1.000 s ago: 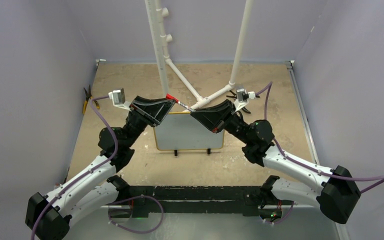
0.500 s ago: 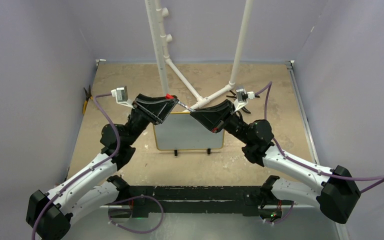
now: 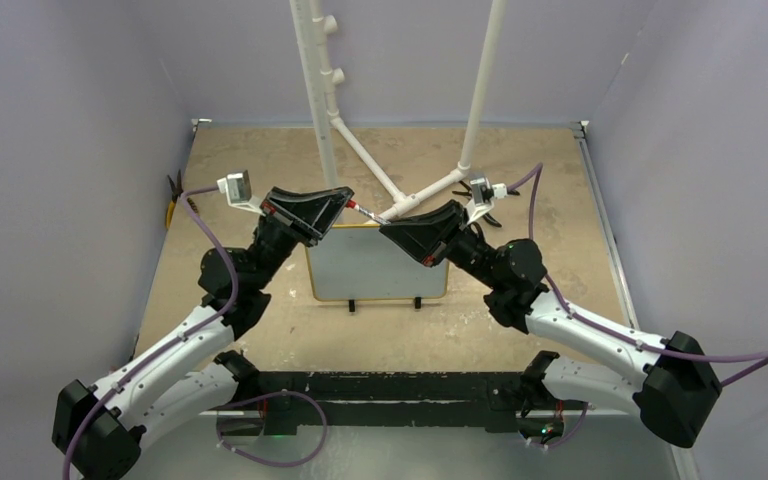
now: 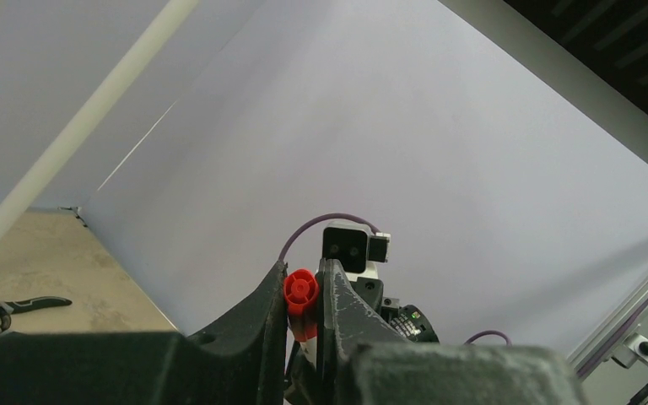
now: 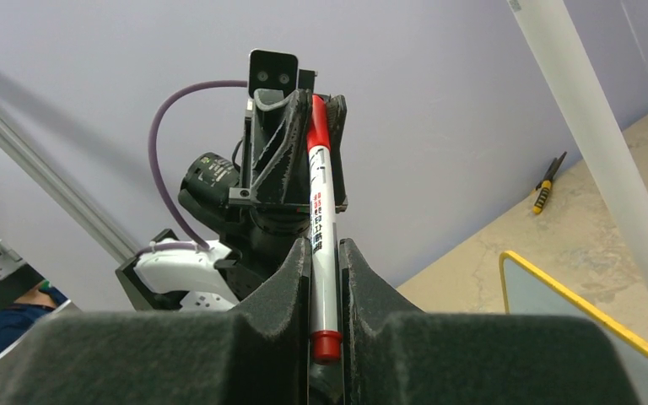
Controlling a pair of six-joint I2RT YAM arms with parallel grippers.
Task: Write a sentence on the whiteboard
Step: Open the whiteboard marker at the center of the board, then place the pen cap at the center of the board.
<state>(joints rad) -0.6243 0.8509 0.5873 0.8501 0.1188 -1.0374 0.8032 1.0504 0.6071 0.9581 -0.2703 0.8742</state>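
One whiteboard [image 3: 378,265] sits mid-worktop [image 3: 260,160], yellow frame, its two black feet [image 3: 352,305] toward the near edge. One marker [image 5: 321,211] is held in the air above the board's far edge, spanning both arms. The left gripper [image 4: 304,283] is clamped narrow on the marker's red cap [image 4: 300,291], fingers touching it on both sides. The right gripper [image 5: 325,253] is pinched on the white barrel, and a short red end pokes out behind its fingers. There are two pliers: yellow-handled pliers [image 3: 173,200] at the left edge, and black-handled pliers [image 4: 4,310] toward the far-right side near the right wrist.
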